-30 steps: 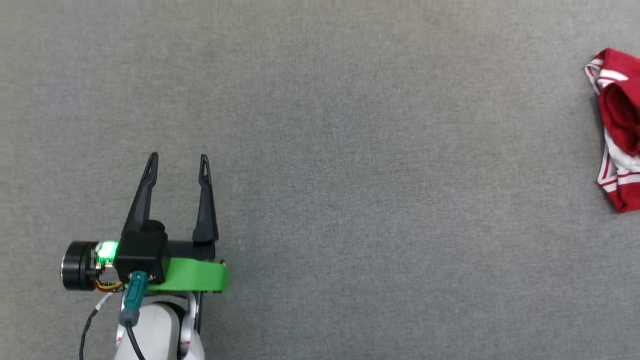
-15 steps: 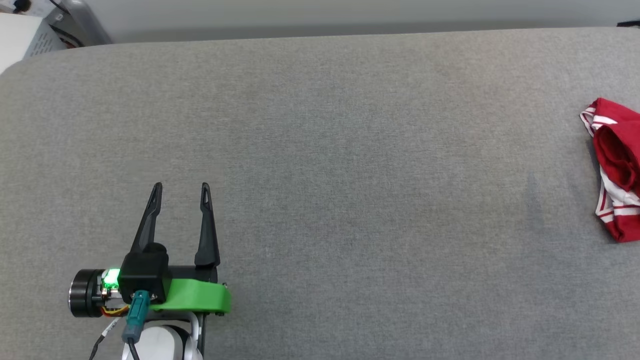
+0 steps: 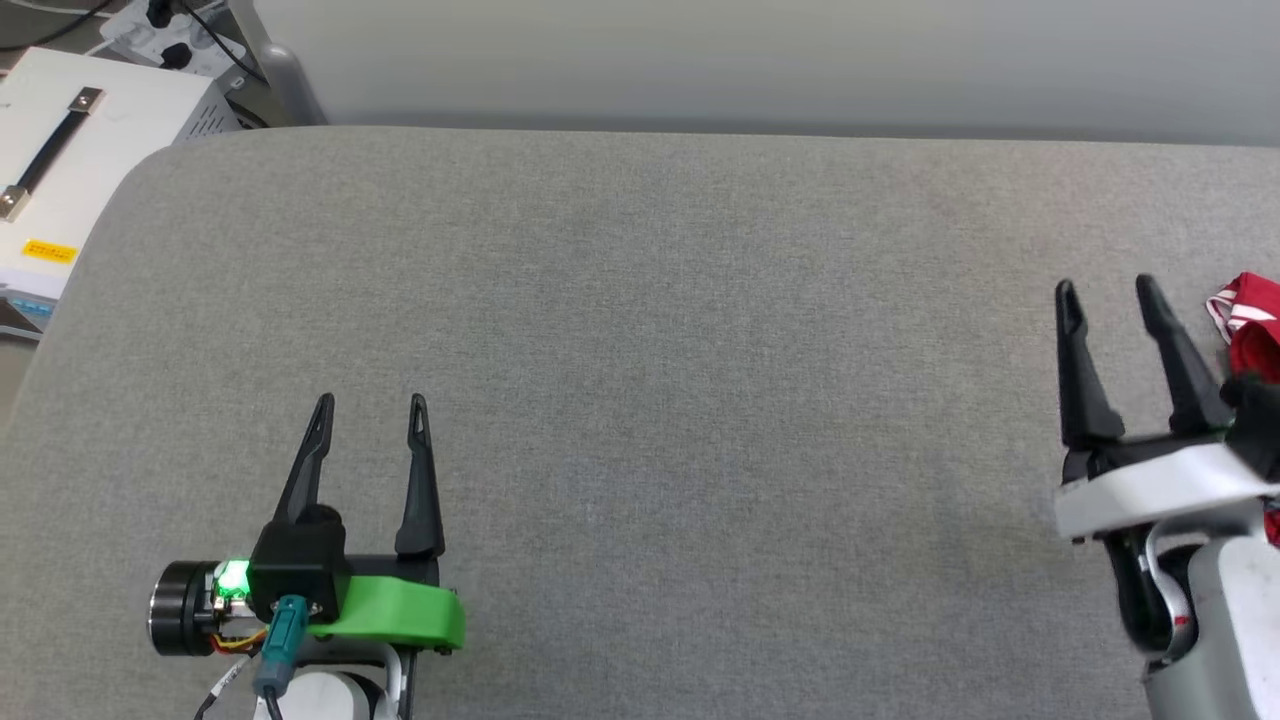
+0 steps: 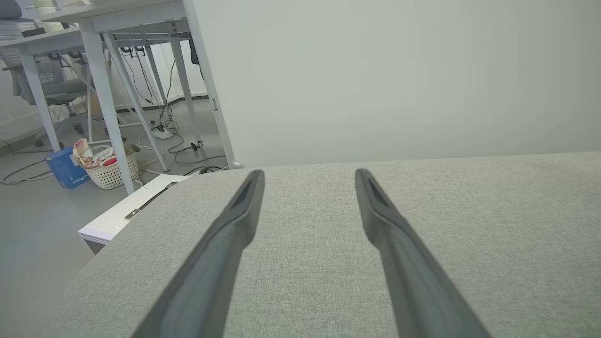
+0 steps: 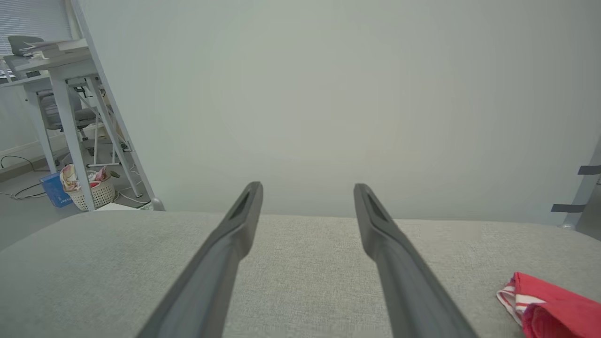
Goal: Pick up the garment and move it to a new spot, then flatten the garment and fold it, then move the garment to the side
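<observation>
The wide grey padded surface (image 3: 640, 330) has the left gripper (image 3: 371, 400) over its near left part and the right gripper (image 3: 1105, 284) over its right part. Both have their jaws spread apart and hold nothing. The garment (image 3: 1248, 318), red with white stripes, lies crumpled at the surface's right edge, just beside the right gripper.

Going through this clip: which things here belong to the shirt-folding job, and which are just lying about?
Belongs to the job: red shirt, far right on the grey table; left gripper and right gripper, both open, empty.
Just lying about: white case beside the table; basket, blue box and cables on the floor.
</observation>
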